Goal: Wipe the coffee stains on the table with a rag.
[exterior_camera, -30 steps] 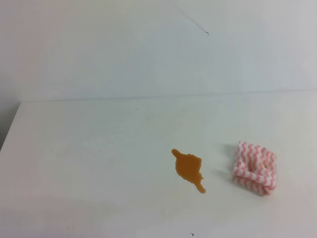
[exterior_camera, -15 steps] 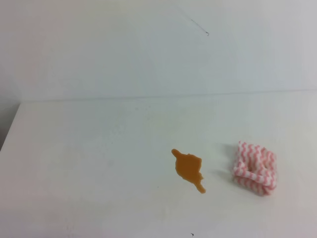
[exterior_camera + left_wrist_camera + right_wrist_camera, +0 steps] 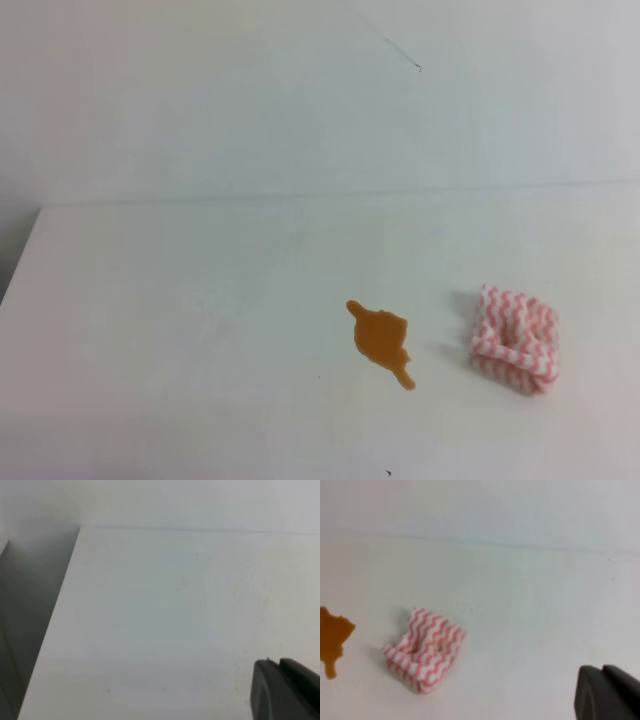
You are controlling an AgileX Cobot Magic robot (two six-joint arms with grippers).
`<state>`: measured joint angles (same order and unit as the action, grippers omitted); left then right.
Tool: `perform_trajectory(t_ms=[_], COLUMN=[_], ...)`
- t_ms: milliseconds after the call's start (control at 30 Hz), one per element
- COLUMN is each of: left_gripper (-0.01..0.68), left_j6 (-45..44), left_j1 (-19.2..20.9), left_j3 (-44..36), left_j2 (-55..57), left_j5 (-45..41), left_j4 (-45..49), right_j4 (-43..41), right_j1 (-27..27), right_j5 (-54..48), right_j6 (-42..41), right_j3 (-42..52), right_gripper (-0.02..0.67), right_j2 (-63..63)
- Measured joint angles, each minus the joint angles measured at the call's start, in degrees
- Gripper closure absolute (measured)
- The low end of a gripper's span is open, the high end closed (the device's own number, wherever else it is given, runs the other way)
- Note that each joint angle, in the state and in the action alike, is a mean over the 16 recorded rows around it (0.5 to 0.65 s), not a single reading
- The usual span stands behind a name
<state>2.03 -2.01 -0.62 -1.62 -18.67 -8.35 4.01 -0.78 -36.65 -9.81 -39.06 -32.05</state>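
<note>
An orange-brown coffee stain [image 3: 380, 338] with a thin tail lies on the white table [image 3: 180, 320], right of centre. A folded rag [image 3: 515, 338] with pink and white zigzag stripes lies just to its right, apart from it. The right wrist view shows the rag [image 3: 426, 650] at lower left and the coffee stain [image 3: 331, 632] at the left edge. My right gripper [image 3: 601, 670] shows only as dark fingertips pressed together in the bottom right corner, well clear of the rag. My left gripper [image 3: 277, 664] looks the same, shut over bare table [image 3: 150, 620]. Neither arm appears in the exterior high view.
A plain white wall [image 3: 300, 100] rises behind the table's back edge. The table's left edge [image 3: 55, 625] drops into a dark gap [image 3: 20, 630]. A tiny dark speck [image 3: 388, 472] sits near the front edge.
</note>
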Motion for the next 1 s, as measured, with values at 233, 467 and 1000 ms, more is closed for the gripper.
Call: perform_trajectory(t_ms=[233,467,1000], left_gripper=[0.673,0.673,0.672], left_j6=[0.0,0.0,0.0], left_j1=[0.0,0.0,0.0], left_j3=[0.2,-0.2,0.3], left_j2=[0.0,0.1,0.0], left_j5=[0.0,0.2,0.0], left_j4=[0.0,-0.1,-0.2], right_j4=[12.7,23.6,27.2], right_j1=[0.6,3.8,10.3], right_j5=[-0.6,2.7,7.5], right_j6=[-11.6,-24.4,-32.7], right_j3=[-3.4,-5.9,-19.6], right_gripper=[0.652,0.627,0.329], right_j2=[-18.6,-36.6,-69.8])
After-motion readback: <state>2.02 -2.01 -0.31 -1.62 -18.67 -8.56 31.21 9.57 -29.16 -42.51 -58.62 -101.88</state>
